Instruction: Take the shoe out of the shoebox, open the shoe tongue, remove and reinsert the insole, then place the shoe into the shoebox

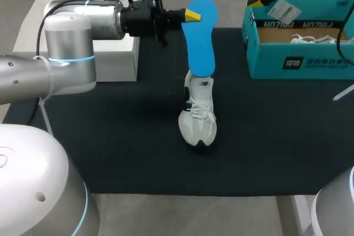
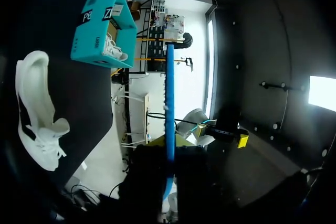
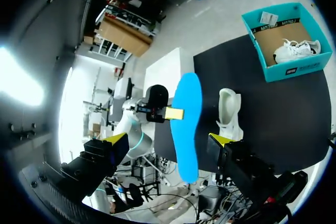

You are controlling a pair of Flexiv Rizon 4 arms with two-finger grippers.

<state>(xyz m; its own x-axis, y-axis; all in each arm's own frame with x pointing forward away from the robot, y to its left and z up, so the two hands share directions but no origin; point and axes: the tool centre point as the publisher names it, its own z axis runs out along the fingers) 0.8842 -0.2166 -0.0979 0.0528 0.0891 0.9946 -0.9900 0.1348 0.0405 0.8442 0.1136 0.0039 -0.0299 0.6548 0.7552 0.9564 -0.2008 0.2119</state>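
Black-topped counter [image 1: 110, 147] here. A white shoe [image 1: 199, 115] sits on its sole near the middle, and the open teal shoebox [image 1: 298, 59] is at the far right corner, well apart.

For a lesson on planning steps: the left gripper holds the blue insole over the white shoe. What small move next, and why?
Probably lower the insole into the shoe: the left gripper grips its edge, it is held roughly level, out of the shoe, above the opening.

Left arm [image 1: 66, 53]: silver-white links, glowing blue joint rings, black wrist, yellow-tipped jaws.
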